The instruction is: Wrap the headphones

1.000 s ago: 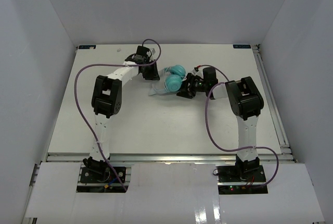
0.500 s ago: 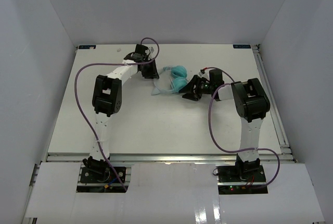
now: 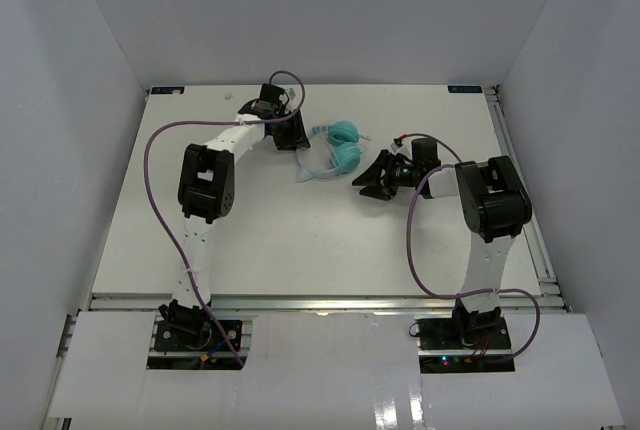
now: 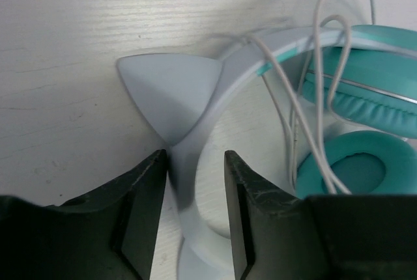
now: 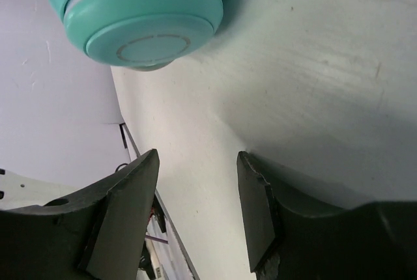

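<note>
Headphones (image 3: 340, 150) being rested on table (image 3: 250, 240), just R of L gripper (image 4: 194, 157); headband (image 4: 195, 91) being straddled by its jaws, clamped or loosed can't tell. R gripper (image 5: 197, 161), farther R past ear cup (image 5: 140, 13), being held agape, nothing betw. fingers.
</note>
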Robot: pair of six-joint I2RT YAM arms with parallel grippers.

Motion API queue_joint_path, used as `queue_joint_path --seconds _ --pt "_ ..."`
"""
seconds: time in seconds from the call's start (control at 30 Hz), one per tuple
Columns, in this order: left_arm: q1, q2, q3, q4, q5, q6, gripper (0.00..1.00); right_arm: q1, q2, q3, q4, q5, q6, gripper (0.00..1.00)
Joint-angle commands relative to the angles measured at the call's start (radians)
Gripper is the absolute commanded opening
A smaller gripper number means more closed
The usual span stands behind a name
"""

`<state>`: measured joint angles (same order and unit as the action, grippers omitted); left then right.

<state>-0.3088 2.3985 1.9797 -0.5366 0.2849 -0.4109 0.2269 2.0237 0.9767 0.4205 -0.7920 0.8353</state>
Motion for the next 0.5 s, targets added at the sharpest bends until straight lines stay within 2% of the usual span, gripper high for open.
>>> queue_joint_path --seconds 0.0,0.1,0.3,0.47 --pt "0.007 -0.031 0.006 -0.021 -0.007 0.001 0.55 -0.02 -0.086 -0.032 -0.055 -0.015 -0.08 0.58" --pt "0.006 -0.068 -0.019 -0.018 -0.013 0.016 0.64 -0.034 -0.133 -0.055 -0.089 -0.017 -0.123 0.58" --pt "0.007 -0.176 -0.092 0.009 -0.013 0.037 0.67 -0.052 -0.22 -0.068 -0.223 -0.015 -0.28 0.58" --pt "0.005 -0.288 -0.146 0.011 -0.01 0.069 0.69 -0.054 -0.297 -0.041 -0.387 0.028 -0.49 0.59"
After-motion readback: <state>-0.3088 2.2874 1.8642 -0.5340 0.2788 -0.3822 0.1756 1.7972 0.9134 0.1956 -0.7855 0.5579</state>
